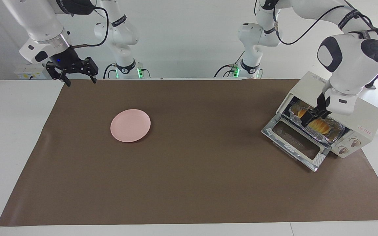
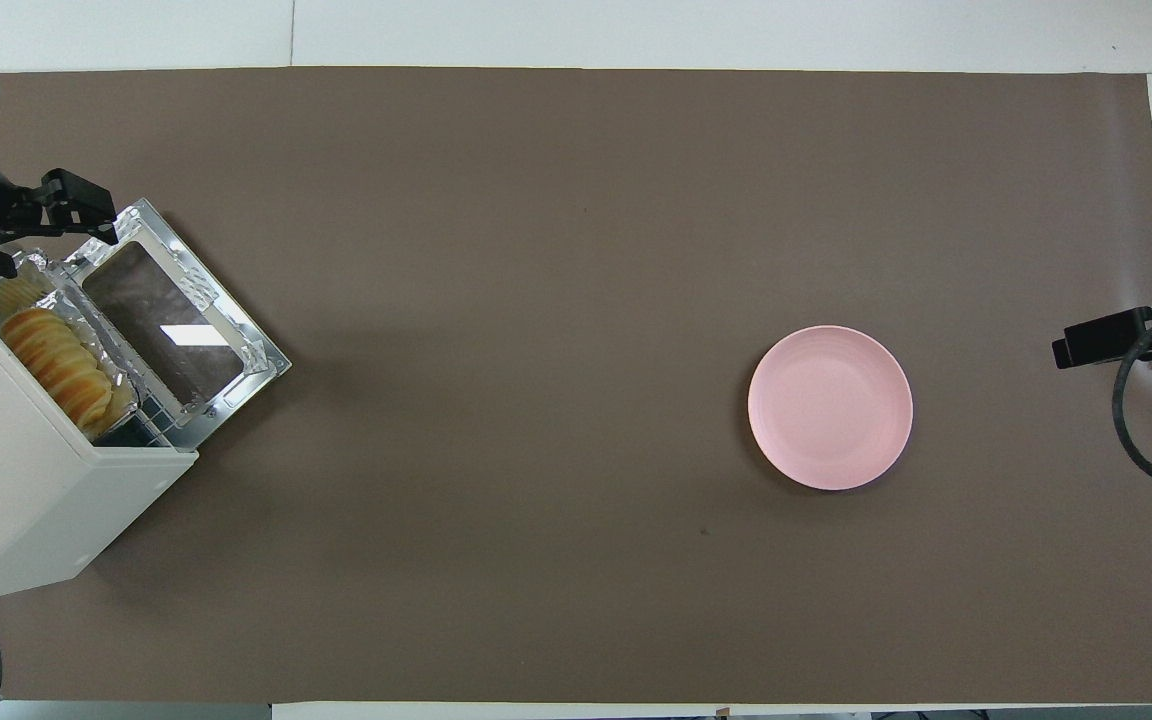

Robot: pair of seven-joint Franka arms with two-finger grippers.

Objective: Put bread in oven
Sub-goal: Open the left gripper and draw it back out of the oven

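Observation:
The cream-white oven (image 1: 359, 113) stands at the left arm's end of the table with its glass door (image 1: 295, 141) folded down open. It also shows in the overhead view (image 2: 16, 500). The golden ridged bread (image 1: 320, 126) lies in a crinkled foil tray (image 1: 335, 132) at the oven's mouth. The overhead view shows the bread (image 2: 56, 365) as well. My left gripper (image 1: 315, 118) is open and hangs just beyond the end of the bread; in the overhead view (image 2: 46, 245) it is off the loaf. My right gripper (image 1: 80, 80) is open and empty, raised over the brown mat's edge.
An empty pink plate (image 1: 130, 125) lies on the brown mat (image 1: 189, 183), toward the right arm's end; it also shows in the overhead view (image 2: 829, 407). The open oven door juts out over the mat toward the table's middle.

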